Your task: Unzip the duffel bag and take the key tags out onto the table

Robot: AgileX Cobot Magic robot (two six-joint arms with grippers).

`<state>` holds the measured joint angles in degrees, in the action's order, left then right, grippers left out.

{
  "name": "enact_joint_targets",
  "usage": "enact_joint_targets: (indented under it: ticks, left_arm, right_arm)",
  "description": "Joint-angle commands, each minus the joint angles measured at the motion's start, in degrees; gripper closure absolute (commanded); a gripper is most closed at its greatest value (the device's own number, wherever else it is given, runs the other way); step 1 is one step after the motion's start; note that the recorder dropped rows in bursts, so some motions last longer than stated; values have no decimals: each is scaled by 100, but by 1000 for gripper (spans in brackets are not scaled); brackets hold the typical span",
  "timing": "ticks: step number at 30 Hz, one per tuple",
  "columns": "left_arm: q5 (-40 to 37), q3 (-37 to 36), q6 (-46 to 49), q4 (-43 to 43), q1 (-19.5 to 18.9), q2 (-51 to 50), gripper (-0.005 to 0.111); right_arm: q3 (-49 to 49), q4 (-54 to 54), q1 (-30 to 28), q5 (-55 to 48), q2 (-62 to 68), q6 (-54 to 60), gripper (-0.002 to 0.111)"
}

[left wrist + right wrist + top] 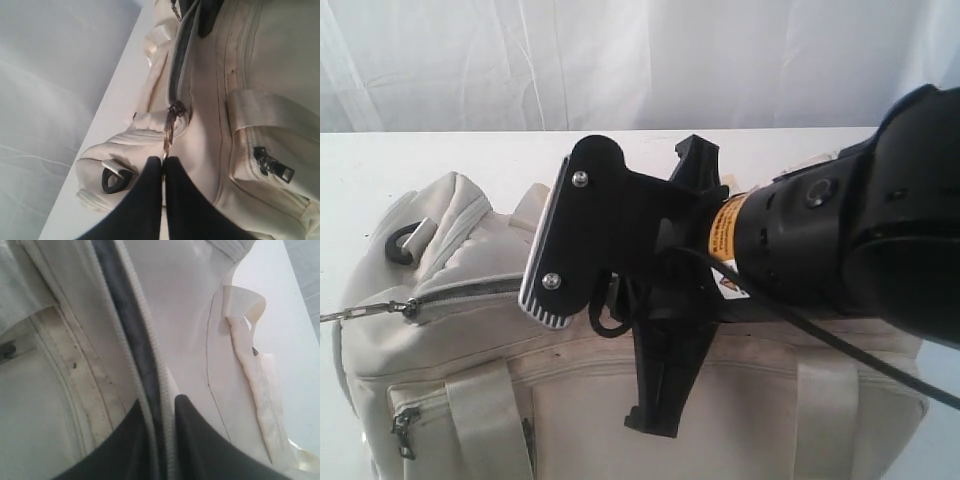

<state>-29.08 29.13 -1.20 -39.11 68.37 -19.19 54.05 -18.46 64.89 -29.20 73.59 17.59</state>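
Between left fingers [141, 200]: zip pull [169, 131] (taut)

White curtain [620, 60] is hanging across the whole back of the exterior view, falling in loose vertical folds and looking evenly bright. Plain white table [380, 160] is stretching side to side in front of it, its far edge meeting the cloth. Light is falling soft and flat, slightly washing out the tabletop. In the left wrist view the same cloth is showing greyer and creased, running along the table edge. A strip of it is showing in the right wrist view too.
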Motion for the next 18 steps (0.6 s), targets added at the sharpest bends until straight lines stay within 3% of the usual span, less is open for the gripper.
enact_joint_targets:
  ticks: [1,3,5,10,18]
  left_arm:
    - [8,60,-32,294,-25,112,107]
    - [8,60,-32,478,-25,112,107]
    - [8,60,-32,632,-25,112,107]
    - [44,60,-18,925,-25,112,107]
    - [254,60,-18,1028,-25,112,107]
  right_arm:
    - [15,-195,-153,305,-133,-50,65]
    - [15,-53,-137,639,-222,-50,51]
    - [15,78,-53,1126,-288,-50,45]
    - [15,90,272,2033,-288,20,45]
    - [15,64,696,1972,166,53,45]
